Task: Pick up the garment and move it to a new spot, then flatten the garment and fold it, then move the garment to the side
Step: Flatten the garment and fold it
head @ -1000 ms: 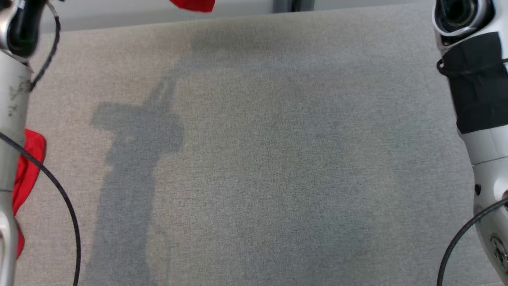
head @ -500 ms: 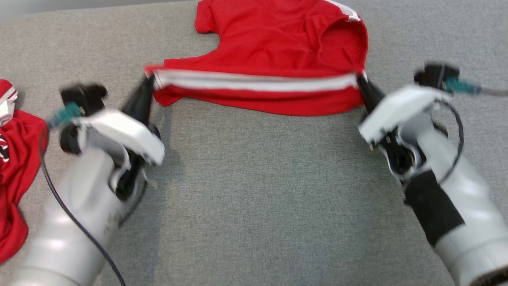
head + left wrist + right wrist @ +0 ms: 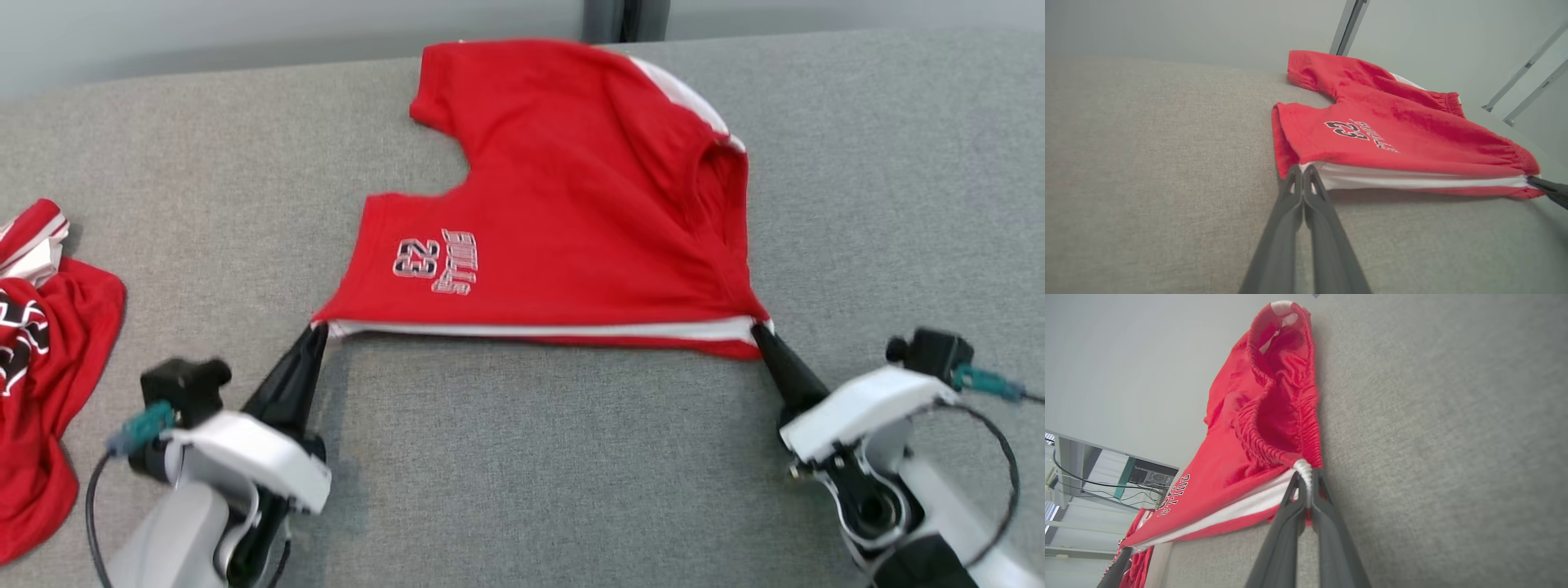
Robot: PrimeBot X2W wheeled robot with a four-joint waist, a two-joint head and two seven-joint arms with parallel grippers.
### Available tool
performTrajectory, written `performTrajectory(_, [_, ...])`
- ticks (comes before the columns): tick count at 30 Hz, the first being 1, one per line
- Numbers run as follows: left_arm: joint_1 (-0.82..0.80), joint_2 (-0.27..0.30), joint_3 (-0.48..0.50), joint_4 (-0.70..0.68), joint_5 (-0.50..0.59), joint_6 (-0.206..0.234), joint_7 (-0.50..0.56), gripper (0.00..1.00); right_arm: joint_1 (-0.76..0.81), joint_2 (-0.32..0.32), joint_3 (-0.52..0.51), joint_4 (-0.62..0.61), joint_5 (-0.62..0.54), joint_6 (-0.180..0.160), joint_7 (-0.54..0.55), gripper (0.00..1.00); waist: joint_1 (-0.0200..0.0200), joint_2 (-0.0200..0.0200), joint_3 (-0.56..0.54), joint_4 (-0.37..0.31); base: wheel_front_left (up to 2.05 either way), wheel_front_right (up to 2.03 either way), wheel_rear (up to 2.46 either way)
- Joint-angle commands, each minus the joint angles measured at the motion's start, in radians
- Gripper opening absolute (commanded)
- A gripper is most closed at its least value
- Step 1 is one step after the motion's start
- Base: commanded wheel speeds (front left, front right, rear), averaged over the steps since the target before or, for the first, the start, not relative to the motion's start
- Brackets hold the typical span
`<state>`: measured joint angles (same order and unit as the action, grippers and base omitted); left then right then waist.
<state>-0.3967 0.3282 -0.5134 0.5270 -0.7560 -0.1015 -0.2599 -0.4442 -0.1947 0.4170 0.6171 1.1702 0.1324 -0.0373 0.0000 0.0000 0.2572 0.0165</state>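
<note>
Garment point(image 3: 571, 212) now lies spread, print point(image 3: 437, 261) showing; earlier it was bunched

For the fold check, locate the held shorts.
Head view, centre: shorts on the table, near corners pinched by left gripper and right gripper; red pile at left.

The bench point(image 3: 522, 490) is seen from above by the head camera, tilted toward its far edge. The left wrist view is taken low and close at the near left corner of the garment point(image 3: 571, 204), the right wrist view (rolled sideways) at its near right corner. The white-striped hem point(image 3: 539, 331) is shared by all three.
</note>
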Motion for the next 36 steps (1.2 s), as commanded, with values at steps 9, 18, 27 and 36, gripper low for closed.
performTrajectory(9, [0.306, 0.090, 0.045, -0.362, 0.045, 0.162, 0.026, 0.00, 0.306, -0.079, -0.048, -0.248, 0.066, -0.003, -0.030, 0.00, 0.0000, 0.0000, -0.092, 0.005, 0.00, 0.00, 0.00])
performTrajectory(18, [0.495, 0.158, 0.062, -0.673, 0.037, 0.316, 0.126, 0.00, 0.523, -0.082, -0.135, -0.411, 0.024, -0.003, 0.005, 0.00, 0.0000, 0.0000, -0.118, 0.013, 0.00, 0.00, 0.00])
performTrajectory(27, [0.525, 0.187, 0.071, -0.780, 0.035, 0.360, 0.172, 0.00, 0.577, -0.020, -0.221, -0.473, -0.073, -0.002, 0.106, 0.00, 0.0000, 0.0000, -0.108, 0.001, 0.00, 0.00, 0.00])
performTrajectory(36, [0.305, 0.237, 0.074, -0.782, 0.075, 0.267, 0.213, 0.00, 0.496, 0.119, -0.326, -0.554, -0.076, -0.002, 0.201, 0.00, 0.0000, 0.0000, -0.016, -0.036, 0.00, 0.00, 0.00])
